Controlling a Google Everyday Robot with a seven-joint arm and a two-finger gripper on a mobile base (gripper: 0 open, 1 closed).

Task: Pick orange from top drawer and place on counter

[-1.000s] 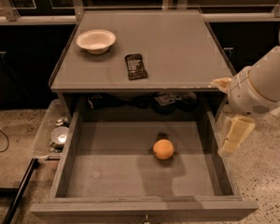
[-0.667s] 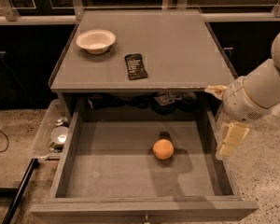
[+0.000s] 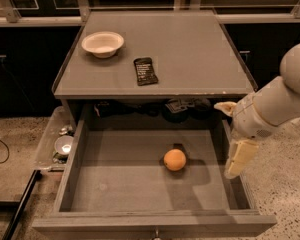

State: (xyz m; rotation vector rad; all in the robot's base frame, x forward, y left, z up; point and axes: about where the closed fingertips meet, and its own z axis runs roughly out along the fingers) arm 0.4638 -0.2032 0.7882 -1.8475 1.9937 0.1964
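The orange [image 3: 175,160] lies on the flat grey bottom of the open top drawer [image 3: 120,179], right of centre and apart from the walls. My gripper [image 3: 226,139] hangs over the drawer's right side wall, to the right of the orange and a little above it, not touching it. Its two pale fingers [image 3: 238,158] are spread wide apart and hold nothing. The grey counter [image 3: 195,49] is the cabinet top just behind the drawer.
A white bowl [image 3: 103,43] and a flat black device [image 3: 145,70] sit on the left half of the counter. A clear plastic bin [image 3: 57,143] of small items stands on the floor left of the drawer. Dark clutter [image 3: 182,106] shows under the counter's front edge.
My gripper has moved down, staying over the drawer's right wall. The orange has not moved.
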